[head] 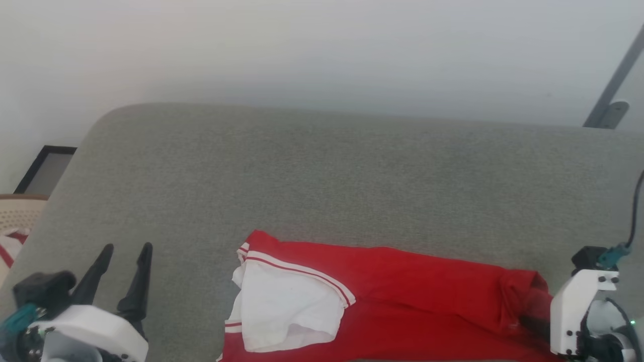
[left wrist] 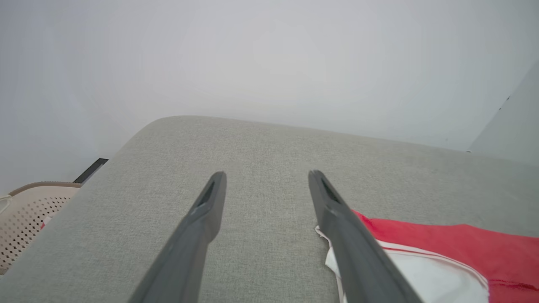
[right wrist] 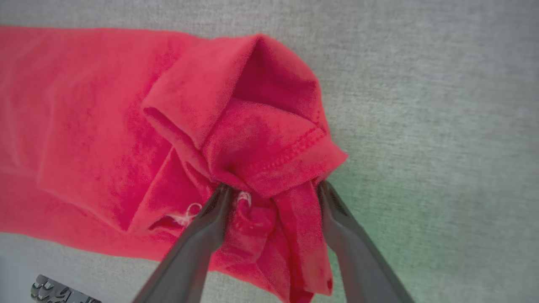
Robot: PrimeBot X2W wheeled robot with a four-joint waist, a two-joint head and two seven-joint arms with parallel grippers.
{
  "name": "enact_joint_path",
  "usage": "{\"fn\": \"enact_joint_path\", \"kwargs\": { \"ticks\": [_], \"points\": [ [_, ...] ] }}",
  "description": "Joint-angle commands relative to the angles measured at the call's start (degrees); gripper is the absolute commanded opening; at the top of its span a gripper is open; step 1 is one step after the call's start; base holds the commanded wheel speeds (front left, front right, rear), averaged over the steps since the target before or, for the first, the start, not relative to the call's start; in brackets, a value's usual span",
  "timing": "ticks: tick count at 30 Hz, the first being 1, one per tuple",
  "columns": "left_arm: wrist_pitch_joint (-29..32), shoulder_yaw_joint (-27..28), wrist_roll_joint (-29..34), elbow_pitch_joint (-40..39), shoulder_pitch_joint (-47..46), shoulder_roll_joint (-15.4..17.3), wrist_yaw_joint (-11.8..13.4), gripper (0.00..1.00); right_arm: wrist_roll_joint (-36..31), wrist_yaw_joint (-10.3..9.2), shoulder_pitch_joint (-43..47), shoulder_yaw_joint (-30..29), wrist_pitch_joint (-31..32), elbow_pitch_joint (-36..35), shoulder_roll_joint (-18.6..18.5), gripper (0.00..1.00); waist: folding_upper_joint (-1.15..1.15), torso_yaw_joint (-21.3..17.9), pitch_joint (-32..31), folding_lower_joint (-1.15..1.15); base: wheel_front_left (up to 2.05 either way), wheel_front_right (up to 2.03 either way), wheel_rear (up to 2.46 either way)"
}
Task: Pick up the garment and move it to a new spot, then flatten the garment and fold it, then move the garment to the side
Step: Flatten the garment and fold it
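Head view: the garment [head: 402,281] is laid on the grey fabric-covered desk [head: 322,176], at the near edge, from the middle toward the right, red body stretched sideways, its white sleeve [head: 287,306] with striped trim folded over its left end. The left tool [head: 128,247] is seen lower left, fingers spread wide, nothing between them, above bare desk, apart from the garment. The right arm's white wrist [head: 578,311] is placed at the garment's bunched right end; finger tips are hidden there. A beige perforated basket [head: 17,211] is seen beyond the desk's left edge. Left wrist view: the left tool [left wrist: 266,174] is shown wide and empty over grey cloth; the garment [left wrist: 442,240] is seen to its right, partly overlapped by the right-hand finger, contact cannot be told. The basket [left wrist: 29,210] is seen far left. Right wrist view: the right tool [right wrist: 273,187] is set wide apart over the garment's [right wrist: 84,118] crumpled red corner, a bunched fold lying between the two fingers and touched by both tips; the cloth is not squeezed. The rest of the red fabric is spread flat to the left on the desk [right wrist: 442,126].
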Motion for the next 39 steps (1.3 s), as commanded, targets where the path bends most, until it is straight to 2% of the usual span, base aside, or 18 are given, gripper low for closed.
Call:
{"fn": "enact_joint_path", "kwargs": {
  "ticks": [1, 3, 4, 5, 6, 9, 10, 14, 21, 25, 33, 39],
  "points": [
    [-0.2, 3.5, 2.7, -0.2, 2.0, -1.9, -1.6, 1.00, 0.5, -0.03, -0.9, 0.8, -0.5, 1.4, 0.5, 1.00, 0.00, 0.4, 0.3, 0.00, 0.00, 0.00, 0.00],
    [-0.2, 7.1, 5.2, 0.0, 4.1, -4.3, -3.6, 1.00, 1.2, -0.03, -1.4, 1.9, -1.0, 3.2, 1.1, 1.00, 0.00, 0.8, 0.5, 0.00, 0.00, 0.00, 0.00],
    [-0.2, 9.1, 6.9, 0.0, 4.6, -5.5, -4.8, 1.00, 1.5, -0.02, -1.8, 2.8, -1.3, 3.8, 1.2, 0.92, 0.00, 1.0, 0.6, 0.00, 0.00, 0.00, 0.00],
    [-0.2, 11.0, 7.8, 0.3, 5.4, -6.5, -5.7, 1.00, 2.0, -0.01, -2.1, 3.6, -1.5, 4.5, 1.5, 0.38, 0.00, 1.1, 0.7, 0.00, 0.00, 0.00, 0.00],
    [-0.2, 12.6, 8.9, 0.8, 6.3, -7.7, -6.7, 1.00, 2.6, -0.01, -2.3, 4.7, -1.5, 4.9, 1.7, 0.00, 0.00, 1.3, 0.8, 0.00, 0.00, 0.00, 0.00],
    [-0.2, 17.0, 12.2, 1.7, 7.3, -11.0, -10.0, 1.00, 4.8, -0.01, -3.0, 6.5, -2.8, 5.9, 1.7, 0.00, 0.00, 1.7, 1.0, 0.00, 0.00, 0.00, 0.00],
    [-0.2, 17.0, 12.2, 1.7, 7.3, -11.0, -10.0, 1.00, 4.8, -0.01, -3.0, 6.5, -2.8, 5.9, 1.7, 0.00, 0.00, 1.7, 1.0, 0.00, 0.00, 0.00, 0.00],
    [-0.2, 22.2, 15.8, 2.8, 8.2, -14.9, -13.8, 1.00, 7.6, -0.01, -4.0, 8.7, -4.9, 6.3, 1.0, 0.00, 0.00, 2.0, 1.3, 0.00, 0.00, 0.00, 0.00],
    [-0.2, 28.0, 19.8, 4.8, 8.9, -19.3, -17.7, 1.00, 10.8, -0.05, -5.3, 10.3, -7.9, 6.2, -2.6, 0.00, 0.00, 1.7, 1.5, 0.00, 0.00, 0.00, 0.00],
    [-0.2, 30.1, 21.2, 5.4, 8.6, -20.8, -19.0, 1.00, 12.0, -0.07, -5.7, 9.1, -9.7, 7.2, -6.1, 0.00, 0.00, 1.1, 1.7, 0.00, 0.00, 0.00, 0.00],
    [-0.2, 31.6, 22.5, 5.9, 7.9, -22.2, -19.6, 1.00, 11.2, -0.07, -6.6, 5.2, -13.0, 10.8, -11.8, 0.00, 0.00, -0.1, 2.0, 0.00, 0.00, 0.00, 0.00],
    [-0.2, 30.9, 22.1, 5.5, 7.5, -22.0, -19.6, 1.00, 10.1, -0.06, -7.8, 4.6, -13.9, 12.6, -14.2, 0.00, 0.00, -1.2, 2.2, 0.00, 0.00, 0.00, 0.00]
  ]
}}
